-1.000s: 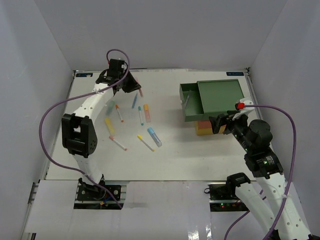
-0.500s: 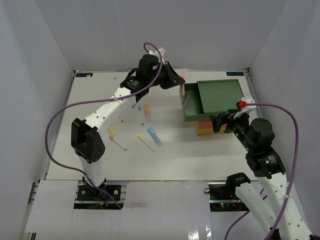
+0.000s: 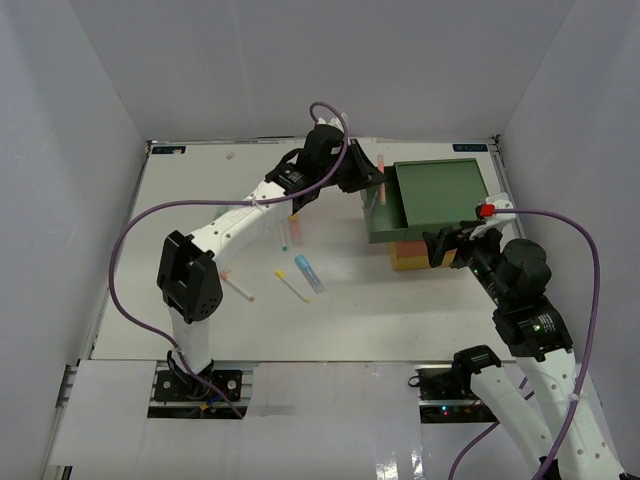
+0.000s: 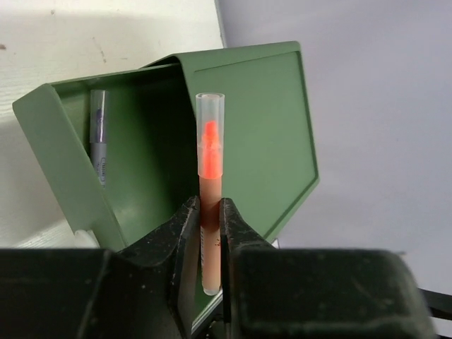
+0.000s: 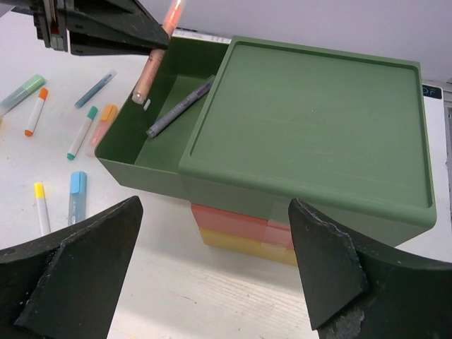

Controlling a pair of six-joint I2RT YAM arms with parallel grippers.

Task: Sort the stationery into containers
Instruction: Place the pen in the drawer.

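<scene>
Just beneath the left gripper (image 4: 205, 244), the green drawer (image 4: 63, 169) is standing open, and the jaws are pinching the orange marker (image 4: 210, 152) around its middle. Hanging close to the drawer's wall, it is probably risking tipping outside on release.

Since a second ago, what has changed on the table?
The left gripper, shut on the orange pen, swung right from the far-left pens to over the open green drawer. The right gripper, the stacked box and the loose pens stayed put.
</scene>
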